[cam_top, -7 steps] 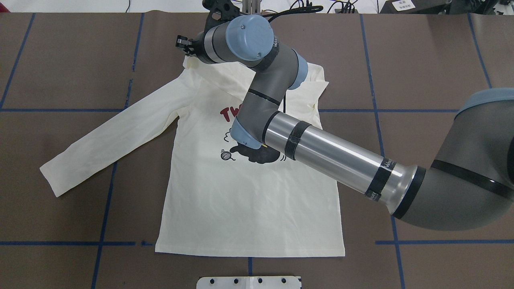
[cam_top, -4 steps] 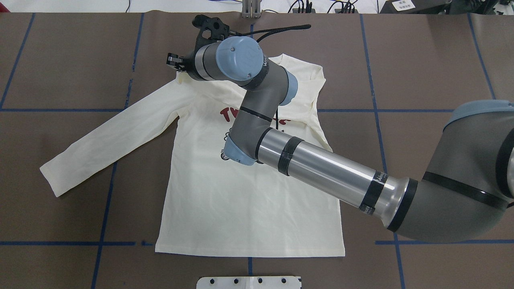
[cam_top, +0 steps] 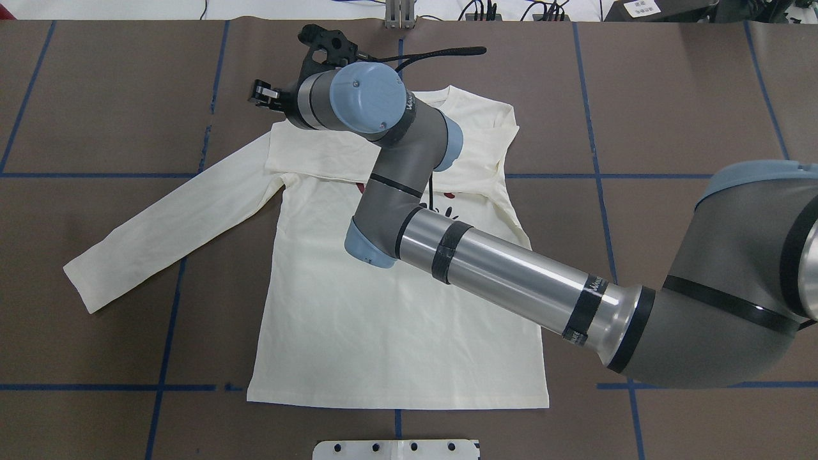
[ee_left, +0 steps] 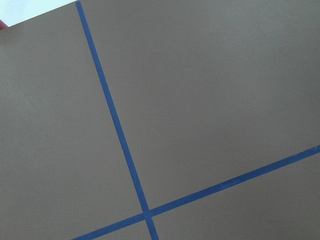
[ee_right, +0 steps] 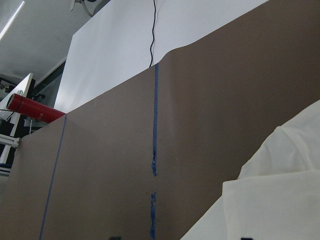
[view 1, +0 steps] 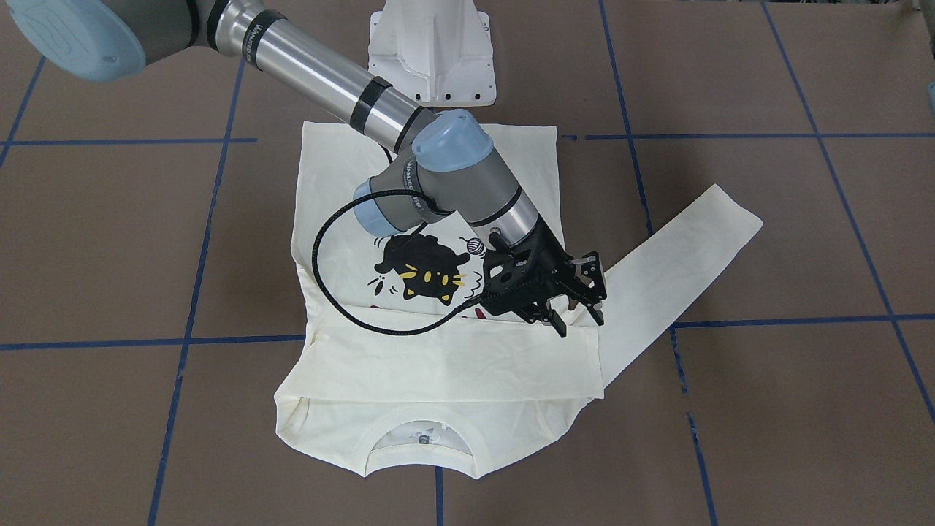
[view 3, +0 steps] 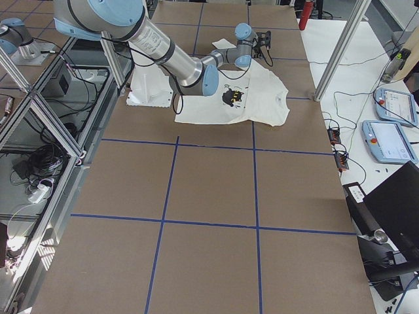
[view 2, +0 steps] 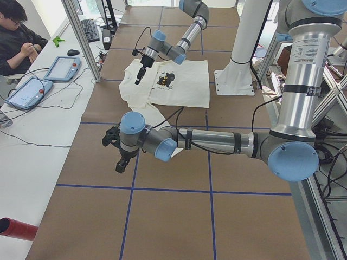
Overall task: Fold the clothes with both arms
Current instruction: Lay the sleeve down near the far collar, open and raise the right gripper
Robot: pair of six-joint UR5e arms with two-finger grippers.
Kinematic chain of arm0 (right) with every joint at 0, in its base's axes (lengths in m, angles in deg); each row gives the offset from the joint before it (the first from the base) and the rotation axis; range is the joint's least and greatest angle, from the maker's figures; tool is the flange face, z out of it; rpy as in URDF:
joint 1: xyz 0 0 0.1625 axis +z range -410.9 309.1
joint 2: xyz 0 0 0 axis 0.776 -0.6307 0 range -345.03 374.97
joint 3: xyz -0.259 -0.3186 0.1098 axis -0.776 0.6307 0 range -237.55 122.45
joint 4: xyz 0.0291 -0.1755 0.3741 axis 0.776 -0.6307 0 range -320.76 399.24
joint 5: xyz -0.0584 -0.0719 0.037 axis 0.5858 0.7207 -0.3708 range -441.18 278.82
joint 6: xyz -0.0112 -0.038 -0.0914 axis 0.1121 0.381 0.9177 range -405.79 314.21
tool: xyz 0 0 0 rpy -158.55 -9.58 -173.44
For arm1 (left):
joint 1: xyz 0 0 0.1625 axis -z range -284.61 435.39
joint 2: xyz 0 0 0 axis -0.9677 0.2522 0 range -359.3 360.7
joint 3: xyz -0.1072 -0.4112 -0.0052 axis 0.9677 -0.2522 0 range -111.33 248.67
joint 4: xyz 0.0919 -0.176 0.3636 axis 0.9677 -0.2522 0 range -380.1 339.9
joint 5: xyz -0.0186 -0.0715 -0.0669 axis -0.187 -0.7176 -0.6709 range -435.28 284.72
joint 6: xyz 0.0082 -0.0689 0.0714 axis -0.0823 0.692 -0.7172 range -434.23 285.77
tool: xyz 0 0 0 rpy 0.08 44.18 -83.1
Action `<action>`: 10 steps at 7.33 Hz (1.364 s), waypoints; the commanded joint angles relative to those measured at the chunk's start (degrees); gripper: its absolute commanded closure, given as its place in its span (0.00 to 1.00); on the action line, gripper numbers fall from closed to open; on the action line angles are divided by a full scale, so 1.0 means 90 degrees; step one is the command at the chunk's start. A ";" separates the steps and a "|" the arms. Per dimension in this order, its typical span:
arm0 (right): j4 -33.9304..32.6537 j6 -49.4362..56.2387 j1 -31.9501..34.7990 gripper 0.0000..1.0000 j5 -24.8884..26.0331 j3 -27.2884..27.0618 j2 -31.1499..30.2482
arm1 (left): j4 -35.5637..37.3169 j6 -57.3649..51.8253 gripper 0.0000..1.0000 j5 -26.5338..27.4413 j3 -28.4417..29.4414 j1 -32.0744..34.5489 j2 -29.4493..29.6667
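Observation:
The cream shirt point(cam_top: 383, 332) lies print side up on the brown table. One sleeve point(view 1: 453, 358) is folded flat across the chest and covers the red lettering; the black cat print point(view 1: 420, 274) shows. The other sleeve point(cam_top: 160, 223) lies spread out to the side. My right arm reaches across the shirt. Its gripper point(view 1: 579, 320) is open, just above the folded sleeve's end at the shoulder, and holds nothing; it also shows in the overhead view point(cam_top: 259, 94). My left gripper point(view 2: 120, 162) hovers over bare table away from the shirt; I cannot tell whether it is open or shut.
The white pedestal base point(view 1: 431, 51) stands at the hem side of the shirt. Blue tape lines point(cam_top: 172, 306) cross the brown table. A red cylinder point(view 2: 16, 227) lies off the table end. An operator point(view 2: 16, 38) sits by tablets point(view 3: 386, 140) at a side bench.
My right gripper moved left across the shirt with the sleeve's end. The sleeve, hanging lifted from the gripper before, now lies flat across the chest, free of the gripper.

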 commanded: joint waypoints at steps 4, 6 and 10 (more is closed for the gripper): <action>-0.3355 0.0826 0.1128 0.00 -0.2191 -0.3017 -0.2248 | -0.1003 0.3751 0.00 0.0165 -0.0426 -0.1113 -0.0053; -0.5138 0.2475 0.1627 0.00 -0.2518 -0.4385 -0.3423 | -0.1013 0.6175 0.00 0.1186 -0.1555 -0.2425 -0.0618; -0.6926 0.4952 0.2449 0.00 -0.3230 -0.6255 -0.5182 | -0.1071 0.8738 0.00 0.2938 -0.2039 -0.4327 -0.1359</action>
